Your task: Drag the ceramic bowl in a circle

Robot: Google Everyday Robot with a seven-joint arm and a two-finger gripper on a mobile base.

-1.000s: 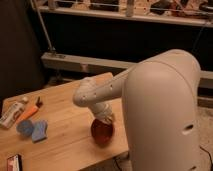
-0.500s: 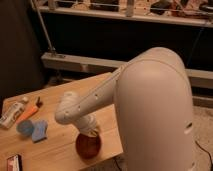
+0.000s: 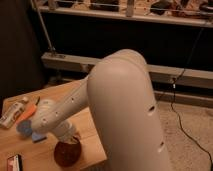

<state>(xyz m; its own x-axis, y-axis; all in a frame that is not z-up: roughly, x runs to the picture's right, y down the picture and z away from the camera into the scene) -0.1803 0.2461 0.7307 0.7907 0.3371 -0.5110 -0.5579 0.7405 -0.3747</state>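
Observation:
The ceramic bowl (image 3: 67,155), round and reddish-brown, sits on the wooden table (image 3: 15,145) close to its front edge. My gripper (image 3: 69,141) comes down from the white wrist straight onto the bowl's top and is shut on it. The big white arm (image 3: 122,100) fills the middle of the view and hides the table behind it.
A white bottle (image 3: 12,113) and an orange object (image 3: 29,110) lie at the table's left. A blue item (image 3: 25,128) sits just left of the wrist. A small packet (image 3: 14,162) lies at the front left corner. The table's right edge (image 3: 100,150) drops to the floor, with a cable there.
The gripper has swung left and toward the front edge of the table, and the bowl has slid along with it. The arm's elbow now is further left in view.

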